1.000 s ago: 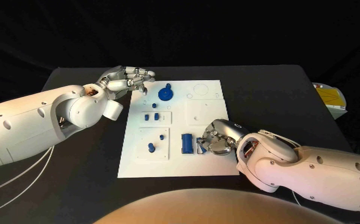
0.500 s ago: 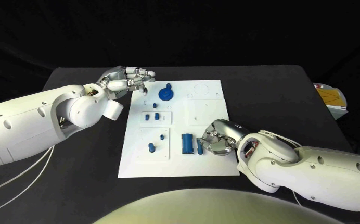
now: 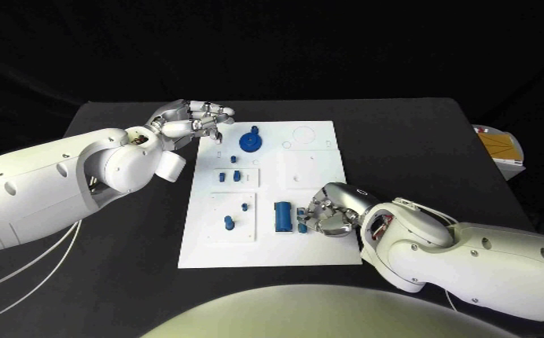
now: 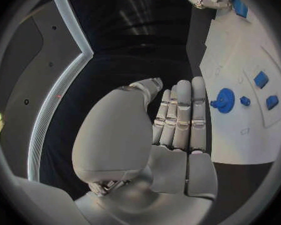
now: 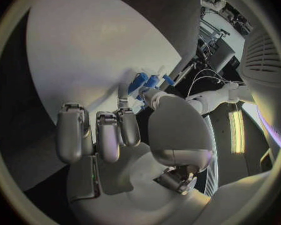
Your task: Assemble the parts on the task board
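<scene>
The white task board [image 3: 267, 255] lies at the centre of the black worktop [image 3: 408, 130], and the right hand [image 3: 328, 211] is down on its 4 o'clock part, fingers curled in around a small blue part [image 3: 303, 221] that shows between the fingertips; it looks pinched there, though whether the piece is lifted or sits on the board cannot be told. Just beside it, toward 9 o'clock, a larger blue block [image 3: 281, 216] stands on the board. Further toward 9 o'clock two small blue pegs [image 3: 235, 222] sit in a square recess, three more small blue pieces [image 3: 229, 175] sit above them nearer the board's middle, and a blue gear [image 3: 251, 143] lies near the 12 o'clock edge. The left hand [image 3: 189, 122] hovers off the board's 11 o'clock corner with its fingers gathered loosely together and nothing in them. The likely trouble lies with the right hand's grip: the part is small and held only at the fingertips, so it could twist or slip out during seating, or go into its socket tilted and jam. The curled fingers also sit close to the blue block, and a sideways shift could knock it over or push it out of place.
</scene>
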Controlling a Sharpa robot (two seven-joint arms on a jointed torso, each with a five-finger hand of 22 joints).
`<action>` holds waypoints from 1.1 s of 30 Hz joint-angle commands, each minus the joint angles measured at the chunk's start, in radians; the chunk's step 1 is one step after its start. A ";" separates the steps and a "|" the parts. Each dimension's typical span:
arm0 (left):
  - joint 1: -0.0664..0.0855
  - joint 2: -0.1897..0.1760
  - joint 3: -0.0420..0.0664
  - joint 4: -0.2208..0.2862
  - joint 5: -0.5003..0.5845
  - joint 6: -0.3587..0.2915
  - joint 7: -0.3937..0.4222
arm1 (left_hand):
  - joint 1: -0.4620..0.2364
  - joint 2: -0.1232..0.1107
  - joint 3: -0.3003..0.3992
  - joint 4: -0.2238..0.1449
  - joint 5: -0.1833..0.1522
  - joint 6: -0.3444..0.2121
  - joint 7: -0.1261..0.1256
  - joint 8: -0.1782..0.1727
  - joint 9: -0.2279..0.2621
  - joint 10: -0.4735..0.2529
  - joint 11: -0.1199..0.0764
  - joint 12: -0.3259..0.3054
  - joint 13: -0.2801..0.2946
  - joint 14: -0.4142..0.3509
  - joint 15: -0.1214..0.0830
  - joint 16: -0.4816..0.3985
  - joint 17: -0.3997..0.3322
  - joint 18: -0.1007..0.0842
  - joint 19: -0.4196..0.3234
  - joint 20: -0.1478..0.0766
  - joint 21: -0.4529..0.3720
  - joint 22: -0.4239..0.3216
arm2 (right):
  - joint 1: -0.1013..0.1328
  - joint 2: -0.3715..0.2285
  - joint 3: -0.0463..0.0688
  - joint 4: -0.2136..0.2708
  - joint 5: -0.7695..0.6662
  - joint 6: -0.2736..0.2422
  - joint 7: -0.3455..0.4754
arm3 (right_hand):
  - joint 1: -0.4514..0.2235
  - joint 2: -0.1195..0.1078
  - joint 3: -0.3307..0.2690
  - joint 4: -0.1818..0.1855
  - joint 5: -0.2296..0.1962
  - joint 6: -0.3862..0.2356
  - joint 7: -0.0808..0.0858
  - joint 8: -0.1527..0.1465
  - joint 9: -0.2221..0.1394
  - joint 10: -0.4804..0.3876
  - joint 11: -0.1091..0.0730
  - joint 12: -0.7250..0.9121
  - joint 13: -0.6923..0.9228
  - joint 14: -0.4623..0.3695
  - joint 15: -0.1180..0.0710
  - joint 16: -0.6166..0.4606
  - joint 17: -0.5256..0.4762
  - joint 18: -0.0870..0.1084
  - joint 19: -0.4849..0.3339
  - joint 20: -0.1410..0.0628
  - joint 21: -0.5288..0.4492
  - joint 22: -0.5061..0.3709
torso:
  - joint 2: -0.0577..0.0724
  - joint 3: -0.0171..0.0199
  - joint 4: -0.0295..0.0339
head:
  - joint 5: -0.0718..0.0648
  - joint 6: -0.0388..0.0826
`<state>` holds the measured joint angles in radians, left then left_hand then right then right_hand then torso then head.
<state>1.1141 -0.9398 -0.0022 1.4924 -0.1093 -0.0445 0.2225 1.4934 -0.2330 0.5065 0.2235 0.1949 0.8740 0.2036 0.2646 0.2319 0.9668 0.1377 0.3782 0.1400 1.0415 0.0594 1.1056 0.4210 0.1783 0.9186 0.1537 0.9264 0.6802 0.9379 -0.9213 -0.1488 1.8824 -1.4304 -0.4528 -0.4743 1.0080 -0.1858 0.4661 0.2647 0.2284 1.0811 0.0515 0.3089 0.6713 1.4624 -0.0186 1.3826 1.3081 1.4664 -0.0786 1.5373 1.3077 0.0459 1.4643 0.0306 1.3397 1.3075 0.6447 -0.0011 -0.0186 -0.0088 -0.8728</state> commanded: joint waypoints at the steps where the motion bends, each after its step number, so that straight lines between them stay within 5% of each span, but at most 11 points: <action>1: 0.000 0.001 0.001 0.002 0.002 0.017 0.003 | -0.008 -0.001 0.003 0.003 0.005 -0.006 0.002 -0.006 -0.001 -0.010 0.000 0.005 -0.001 -0.005 0.001 -0.005 -0.001 0.005 0.005 0.000 -0.006 -0.001 | -0.001 -0.010 0.000 0.008 -0.012 0.001 0.021 | 0.018 -0.001 -0.013 0.005 -0.004 0.013 -0.001 0.002 0.000 0.049 -0.005 -0.005 0.160 0.085 -0.004 0.002 0.159 -0.002 0.036 -0.003 -0.003 0.205 | -0.001 -0.0001 -0.0013 | 0.001 0.000; 15: 0.000 0.003 0.000 0.000 0.002 0.020 0.001 | -0.010 -0.001 0.004 0.004 0.005 -0.006 0.002 -0.006 -0.001 -0.010 0.000 0.006 -0.001 -0.005 0.002 -0.004 -0.001 0.005 0.004 0.000 -0.007 -0.001 | 0.001 -0.049 0.001 0.041 0.022 -0.037 0.090 | 0.022 0.014 -0.085 0.028 -0.060 0.027 -0.009 0.016 0.004 0.053 -0.011 0.001 0.163 0.087 -0.010 0.006 0.173 -0.006 0.042 -0.008 0.014 0.209 | -0.001 -0.0006 -0.0002 | -0.002 0.000; 33: 0.000 0.000 0.000 0.001 0.002 0.020 0.000 | -0.010 -0.001 0.004 0.004 0.005 -0.006 0.002 -0.006 -0.001 -0.010 0.000 0.006 -0.001 -0.005 0.002 -0.004 -0.001 0.005 0.004 0.000 -0.007 -0.001 | 0.002 -0.058 0.001 0.035 0.035 0.091 0.104 | 0.180 -0.010 -0.136 0.000 -0.111 0.022 -0.013 0.023 0.004 0.052 -0.015 -0.002 0.163 0.087 -0.013 0.006 0.174 -0.006 0.042 -0.011 0.013 0.210 | -0.001 -0.0007 0.0006 | -0.001 0.000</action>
<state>1.1141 -0.9402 -0.0025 1.4911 -0.1093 -0.0414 0.2183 1.4934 -0.2330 0.5065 0.2235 0.1949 0.8741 0.2035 0.2646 0.2320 0.9668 0.1376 0.3782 0.1399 1.0415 0.0594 1.1056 0.4211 0.1783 0.9185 0.1537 0.9264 0.6805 0.9400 -0.9809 -0.1473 1.9172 -1.3924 -0.4129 -0.3802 1.1794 -0.1950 0.3364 0.2664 0.1215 1.1012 0.0458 0.3286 0.6752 1.4661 -0.0292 1.3826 1.3077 1.4666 -0.0860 1.5373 1.3075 0.0459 1.4679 0.0270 1.3493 1.3081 0.6444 -0.0022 -0.0183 -0.0099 -0.8728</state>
